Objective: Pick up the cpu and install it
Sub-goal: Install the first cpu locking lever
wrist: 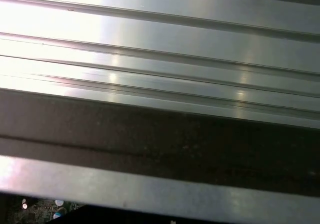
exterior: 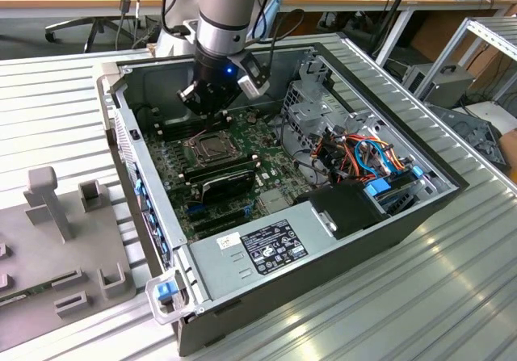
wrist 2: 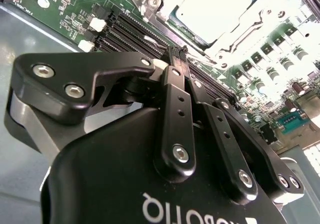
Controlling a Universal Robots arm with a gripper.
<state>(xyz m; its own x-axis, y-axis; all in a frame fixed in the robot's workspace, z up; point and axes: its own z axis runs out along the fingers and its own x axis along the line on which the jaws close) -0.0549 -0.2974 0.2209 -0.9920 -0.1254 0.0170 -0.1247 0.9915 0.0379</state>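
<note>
Closest to the lens in the second wrist view: the black pincer [wrist 2: 179, 51] body with bolted linkage bars, fingers drawn together to a closed tip, nothing seen between them. Just beyond that tip, the cpu [wrist 2: 212, 6], pale silver-grey and flat, seated in the socket [wrist 2: 235, 38] with the hinged metal frame around it, washed out by glare. Rows of dark memory slots [wrist 2: 135, 31] beside the socket on the green motherboard [wrist 2: 60, 6]. In the exterior view, the arm [exterior: 230, 14] reaching down into the open computer case [exterior: 323, 240], pincer [exterior: 212, 107] hovering over the memory slots beside the cpu [exterior: 214, 144] in its socket, not touching it as far as can be told. Coloured cables [exterior: 363, 155] and a black power supply [exterior: 343, 207] toward the exterior view's right inside the case. Ribbed aluminium bench [exterior: 56, 94] under the case; a grey fixture plate [exterior: 60, 248] at the exterior view's left. In the first wrist view, ribbed metal bench surface [wrist: 160, 43] and a dark band of case wall [wrist: 160, 144].
</note>
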